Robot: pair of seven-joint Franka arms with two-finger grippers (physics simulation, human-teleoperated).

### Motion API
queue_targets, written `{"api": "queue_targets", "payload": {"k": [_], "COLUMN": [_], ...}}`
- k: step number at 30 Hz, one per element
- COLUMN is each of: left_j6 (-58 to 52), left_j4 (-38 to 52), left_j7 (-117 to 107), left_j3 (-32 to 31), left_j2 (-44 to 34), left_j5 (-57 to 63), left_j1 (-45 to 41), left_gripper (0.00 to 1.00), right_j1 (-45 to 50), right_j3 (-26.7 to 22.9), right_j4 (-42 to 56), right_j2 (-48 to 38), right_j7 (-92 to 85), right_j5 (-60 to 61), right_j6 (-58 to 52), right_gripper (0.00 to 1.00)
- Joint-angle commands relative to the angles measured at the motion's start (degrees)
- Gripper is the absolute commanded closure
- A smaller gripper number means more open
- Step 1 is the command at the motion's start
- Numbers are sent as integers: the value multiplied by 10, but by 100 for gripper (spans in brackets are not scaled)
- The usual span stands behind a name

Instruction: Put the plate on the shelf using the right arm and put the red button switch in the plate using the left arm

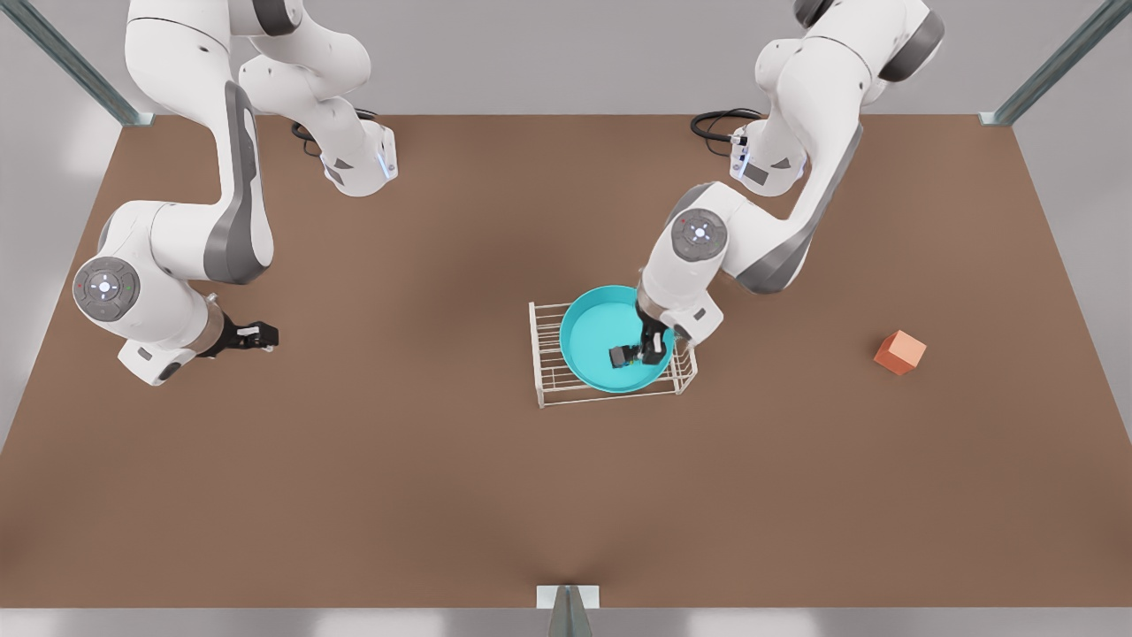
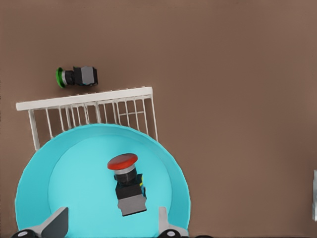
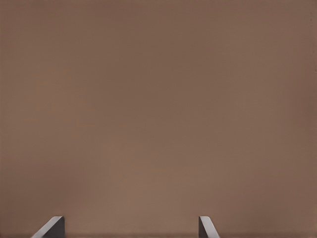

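The turquoise plate (image 1: 591,341) (image 2: 79,173) rests on top of the white wire shelf (image 1: 541,354) (image 2: 84,100), near the table's middle. The red button switch (image 1: 619,356) (image 2: 128,181) lies on its side inside the plate, red cap pointing toward the shelf's rail. My left gripper (image 1: 643,352) (image 2: 110,225) hovers just above it, open, with its fingers well apart on either side of the switch body. My right gripper (image 1: 259,336) (image 3: 129,227) waits at the front view's left over bare table, open and holding nothing.
A black switch with a green cap (image 2: 77,77) lies on the table just beyond the shelf. An orange-red cube (image 1: 900,352) sits at the front view's right. The brown table (image 1: 398,495) stretches wide in front of the shelf.
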Motion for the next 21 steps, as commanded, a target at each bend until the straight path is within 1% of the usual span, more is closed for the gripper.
{"api": "queue_targets", "payload": {"k": [1,2,3,4,5,6,7,8,9,10,13,21], "left_j6": [-240,-333,-367,-367,-302,-214,-186,-187,-191,-200,-209,-208], "left_j4": [34,89,110,118,107,18,8,50,56,55,57,59], "left_j7": [514,780,985,1131,1282,1277,1261,1257,1254,1260,1254,1250], "left_j3": [5,4,8,19,24,23,23,19,38,154,154,154], "left_j2": [-44,-44,-40,-42,-46,-90,-82,-64,-49,-52,-51,-50], "left_j5": [-12,-14,-7,-6,-41,-56,-52,-53,-52,-62,-58,-60], "left_j1": [66,146,166,216,268,289,288,279,263,163,157,157], "left_gripper": [0,0,0,0,0,0,0,0,0,0,0,0], "right_j1": [0,-1,-1,-1,-3,-3,-3,-3,-3,-3,-12,-12], "right_j3": [0,-1,-1,-1,-1,-1,-1,-1,-1,-1,0,0], "right_j4": [0,4,4,5,6,6,6,6,6,6,19,19], "right_j2": [-1,-1,-1,-1,-1,-1,-1,-1,-1,-1,24,24], "right_j7": [0,0,0,0,0,0,0,0,0,0,1,1], "right_j5": [0,0,0,0,0,0,0,0,0,0,15,15], "right_j6": [0,0,-1,-1,-2,-2,-3,-3,-3,-3,-2,-2], "right_gripper": [0,0,0,0,0,0,0,0,0,0,0,0]}}
